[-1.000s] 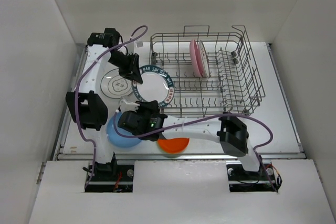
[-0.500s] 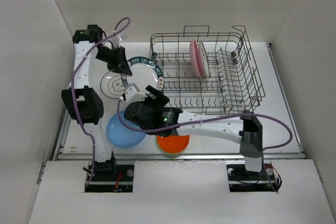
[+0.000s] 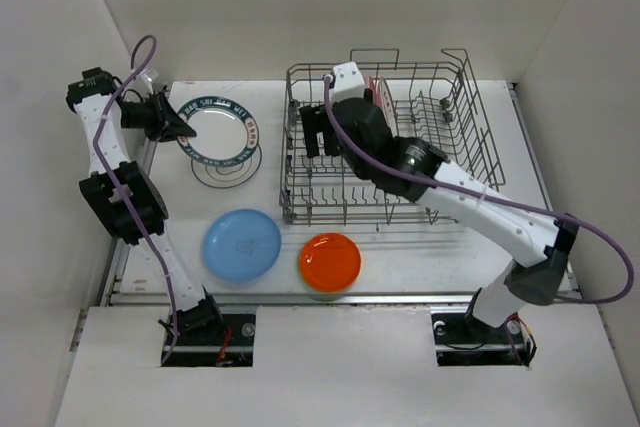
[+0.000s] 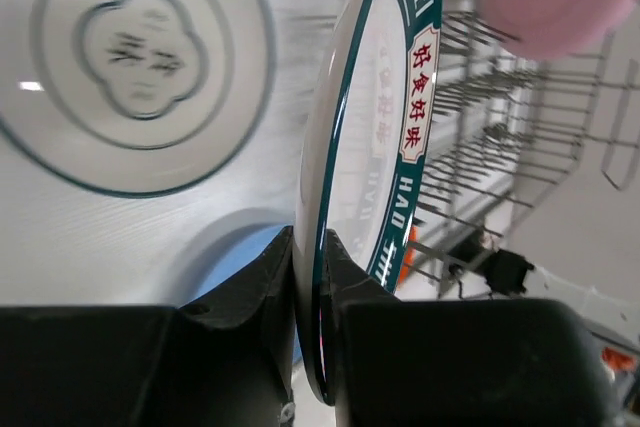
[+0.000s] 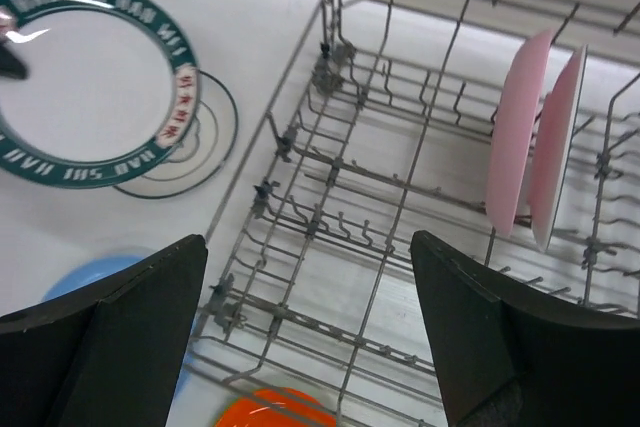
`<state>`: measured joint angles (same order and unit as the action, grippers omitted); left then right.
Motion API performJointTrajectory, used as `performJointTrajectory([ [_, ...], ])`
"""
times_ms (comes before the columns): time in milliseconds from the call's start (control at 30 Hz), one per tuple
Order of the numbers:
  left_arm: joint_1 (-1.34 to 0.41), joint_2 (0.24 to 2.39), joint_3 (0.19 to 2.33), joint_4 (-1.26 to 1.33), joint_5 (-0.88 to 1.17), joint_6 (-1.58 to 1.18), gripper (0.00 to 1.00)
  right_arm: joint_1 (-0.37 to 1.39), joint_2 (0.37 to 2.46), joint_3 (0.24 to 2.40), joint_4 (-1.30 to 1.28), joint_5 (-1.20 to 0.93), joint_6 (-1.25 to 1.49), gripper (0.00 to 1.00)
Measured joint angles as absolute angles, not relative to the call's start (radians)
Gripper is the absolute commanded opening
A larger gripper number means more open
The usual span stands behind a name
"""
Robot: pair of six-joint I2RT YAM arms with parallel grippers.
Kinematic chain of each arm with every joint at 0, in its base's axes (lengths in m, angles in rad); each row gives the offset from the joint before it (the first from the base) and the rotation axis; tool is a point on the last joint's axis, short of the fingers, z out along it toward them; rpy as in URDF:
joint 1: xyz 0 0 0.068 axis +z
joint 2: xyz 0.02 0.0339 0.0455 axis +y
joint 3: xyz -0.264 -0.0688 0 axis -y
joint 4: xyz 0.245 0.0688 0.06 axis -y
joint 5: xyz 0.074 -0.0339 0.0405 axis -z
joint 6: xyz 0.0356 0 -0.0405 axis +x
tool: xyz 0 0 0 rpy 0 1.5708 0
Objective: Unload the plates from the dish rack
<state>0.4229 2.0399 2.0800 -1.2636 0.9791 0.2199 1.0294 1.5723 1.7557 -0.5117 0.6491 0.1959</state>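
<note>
My left gripper (image 3: 180, 127) is shut on the rim of a white plate with a green lettered border (image 3: 218, 127), held tilted above a white plate with dark rings (image 3: 230, 169) that lies on the table. In the left wrist view both fingers pinch that rim (image 4: 322, 277), and the ringed plate (image 4: 140, 57) lies below. My right gripper (image 3: 325, 132) hangs open over the left half of the dish rack (image 3: 455, 162), with nothing between its fingers (image 5: 130, 332). Two pink plates (image 5: 515, 147) stand upright in the rack (image 5: 330, 217).
A blue plate (image 3: 242, 244) and an orange plate (image 3: 330, 261) lie flat on the table in front of the rack. White walls close in the left, back and right sides. The right arm's purple cable loops to the right of the rack.
The right gripper has let go of the green-bordered plate, opened, and swung from the near left to above the rack. The left arm has carried the green-bordered plate to the left.
</note>
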Motion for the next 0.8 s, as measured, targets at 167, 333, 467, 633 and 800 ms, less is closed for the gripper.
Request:
performJointTrajectory([
  [167,0.423,2.083,1.989,-1.15,0.825,0.155,0.0,0.869,1.681,1.785,-0.612,0.52,0.31,0.86],
  [333,0.407,2.173,1.97,-1.051,0.726,0.101,0.1,0.788,1.706,1.785,-0.677,0.455,0.364,0.86],
  [467,0.406,2.251,1.98,-1.011,0.69,0.075,0.42,0.764,1.704,1.787,-0.68,0.423,0.386,0.86],
  [633,0.409,2.367,2.047,-1.051,0.66,0.099,0.74,0.714,1.704,1.796,-0.699,0.371,0.409,0.8],
  [800,0.396,2.384,2.049,-1.106,0.588,0.138,0.93,0.648,1.739,1.851,-0.715,0.329,0.424,0.77],
])
